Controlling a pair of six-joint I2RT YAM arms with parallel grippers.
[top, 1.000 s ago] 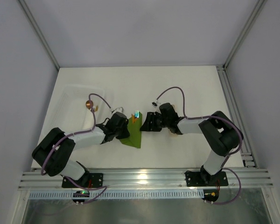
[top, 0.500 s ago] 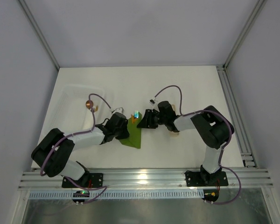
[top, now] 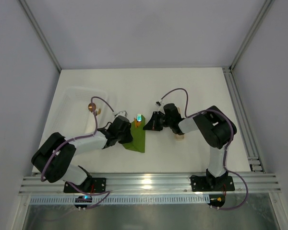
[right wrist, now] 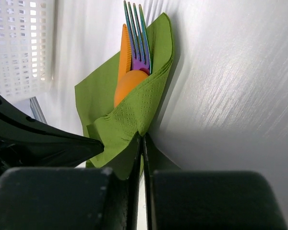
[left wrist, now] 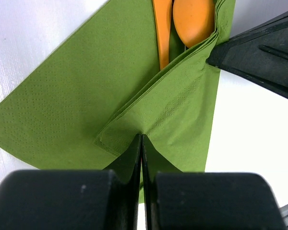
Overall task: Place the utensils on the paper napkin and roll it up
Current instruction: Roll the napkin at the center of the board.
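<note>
The napkin point(top: 138, 140) lies on the table point(top: 192, 86) between the left gripper point(left wrist: 142, 139) and the right gripper point(right wrist: 142, 139). The fork point(right wrist: 137, 33) and the spoon point(left wrist: 194, 21) lie on it, partly under its folded flap. The tray point(top: 69, 90) stands to its left.

place: robot lab cell | a white table point(top: 134, 86) is enclosed by plain grey panels point(top: 144, 33) | the left arm point(top: 81, 143) and right arm point(top: 216, 129) are bolted to an aluminium rail point(top: 149, 182) | loose cables point(top: 175, 90) are seen
</note>
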